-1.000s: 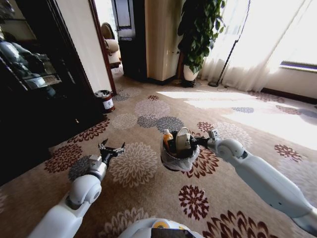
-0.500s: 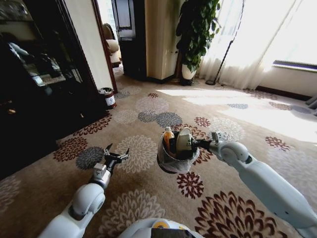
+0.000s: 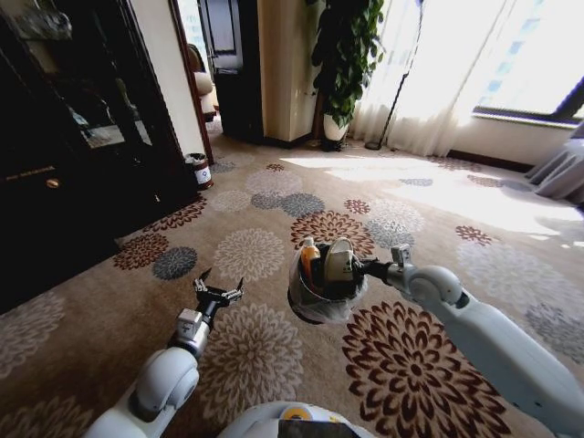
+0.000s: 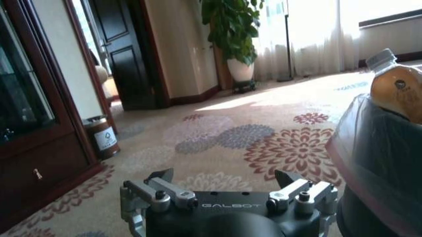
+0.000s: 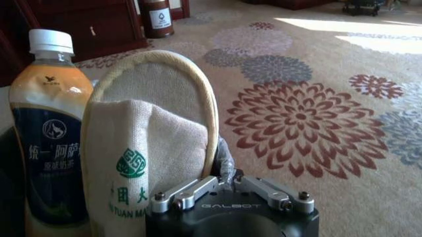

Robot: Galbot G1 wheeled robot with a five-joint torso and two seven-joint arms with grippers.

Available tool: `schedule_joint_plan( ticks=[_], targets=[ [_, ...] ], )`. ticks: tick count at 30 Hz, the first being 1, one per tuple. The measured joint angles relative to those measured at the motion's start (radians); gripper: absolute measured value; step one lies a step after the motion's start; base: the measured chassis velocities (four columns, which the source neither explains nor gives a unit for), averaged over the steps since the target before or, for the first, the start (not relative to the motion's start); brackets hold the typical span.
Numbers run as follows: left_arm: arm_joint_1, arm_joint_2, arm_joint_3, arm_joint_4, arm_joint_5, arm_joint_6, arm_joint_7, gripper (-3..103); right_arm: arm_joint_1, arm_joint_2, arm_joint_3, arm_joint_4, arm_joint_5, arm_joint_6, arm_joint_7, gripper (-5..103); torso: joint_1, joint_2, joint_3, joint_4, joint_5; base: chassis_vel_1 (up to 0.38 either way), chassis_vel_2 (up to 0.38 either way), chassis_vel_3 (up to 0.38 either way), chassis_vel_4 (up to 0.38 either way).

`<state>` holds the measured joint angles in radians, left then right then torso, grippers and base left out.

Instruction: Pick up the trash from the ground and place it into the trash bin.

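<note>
Compared with the earlier head views, the whole scene is sliding: the robot is turning or driving, so the carpet flowers (image 3: pixel 253 353) are passing beneath while the arms are keeping their pose. The right gripper (image 3: pixel 369 267) is gripping the rim of the trash bin (image 3: pixel 326 294), holding it lifted off the floor, probably to carry it along. A slipper (image 5: pixel 151 148) and a white-capped bottle (image 5: pixel 47 128) are standing upright inside, directly beside those fingers. The left gripper (image 3: pixel 218 294) is hovering empty with its fingers spread wide, just beside the bin, apparently ready for further litter.
</note>
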<state>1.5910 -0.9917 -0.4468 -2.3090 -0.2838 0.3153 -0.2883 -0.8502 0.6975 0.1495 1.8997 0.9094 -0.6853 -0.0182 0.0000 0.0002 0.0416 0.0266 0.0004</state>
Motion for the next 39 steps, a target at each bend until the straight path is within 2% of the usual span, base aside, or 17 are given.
schedule_joint_plan(
  ticks=[9, 11, 14, 17, 21, 29, 34, 36, 39],
  targets=[
    [0.015, -0.009, 0.027, -0.010, 0.024, -0.006, -0.014, 100, -0.070, 0.004, 0.046, 0.018, -0.025, 0.016, 0.000, 1, 0.000, 0.000, 0.000, 0.0003, -0.0005, 0.207, -0.371, -0.375, 0.193],
    [0.010, -0.011, 0.037, -0.003, 0.026, -0.035, -0.020, 100, -0.096, 0.006, 0.068, 0.022, -0.040, 0.019, 0.000, 1, 0.000, 0.000, 0.000, -0.0002, -0.0001, 0.160, -0.343, -0.348, 0.143],
    [0.005, -0.012, 0.043, 0.002, 0.028, -0.041, -0.023, 100, -0.115, 0.010, 0.085, 0.028, -0.045, 0.019, 0.000, 1, 0.000, 0.000, 0.000, -0.0006, -0.0012, 0.123, -0.308, -0.301, 0.106],
    [0.005, -0.012, 0.044, -0.003, 0.027, -0.041, -0.025, 100, -0.135, 0.014, 0.101, 0.037, -0.046, 0.019, 0.000, 1, 0.000, 0.000, 0.000, -0.0006, 0.0002, 0.075, -0.221, -0.168, 0.099],
    [0.009, -0.011, 0.042, -0.008, 0.026, -0.043, -0.025, 100, -0.155, 0.020, 0.119, 0.045, -0.052, 0.020, 0.000, 1, 0.000, 0.000, 0.000, 0.0012, -0.0008, 0.029, -0.094, -0.001, 0.093],
    [0.008, -0.001, 0.029, -0.010, 0.019, -0.046, -0.024, 100, -0.167, 0.032, 0.125, 0.058, -0.063, 0.023, 0.000, 1, 0.000, 0.000, 0.000, 0.0002, -0.0002, -0.019, -0.161, 0.027, 0.178],
    [0.009, 0.002, 0.020, -0.010, 0.015, -0.052, -0.023, 100, -0.167, 0.036, 0.122, 0.061, -0.070, 0.024, 0.000, 1, 0.000, 0.000, 0.000, 0.0000, -0.0008, -0.043, -0.398, 0.041, 0.386],
    [0.010, 0.002, 0.018, -0.009, 0.014, -0.057, -0.023, 100, -0.168, 0.037, 0.120, 0.062, -0.072, 0.026, 0.000, 1, 0.000, 0.000, 0.000, 0.0000, 0.0005, -0.039, -0.453, 0.018, 0.439],
    [0.013, 0.000, 0.016, -0.005, 0.015, -0.060, -0.023, 100, -0.171, 0.038, 0.119, 0.063, -0.076, 0.028, 0.000, 1, 0.000, 0.000, 0.000, -0.0001, -0.0003, 0.000, -0.450, -0.038, 0.438]
  ],
)
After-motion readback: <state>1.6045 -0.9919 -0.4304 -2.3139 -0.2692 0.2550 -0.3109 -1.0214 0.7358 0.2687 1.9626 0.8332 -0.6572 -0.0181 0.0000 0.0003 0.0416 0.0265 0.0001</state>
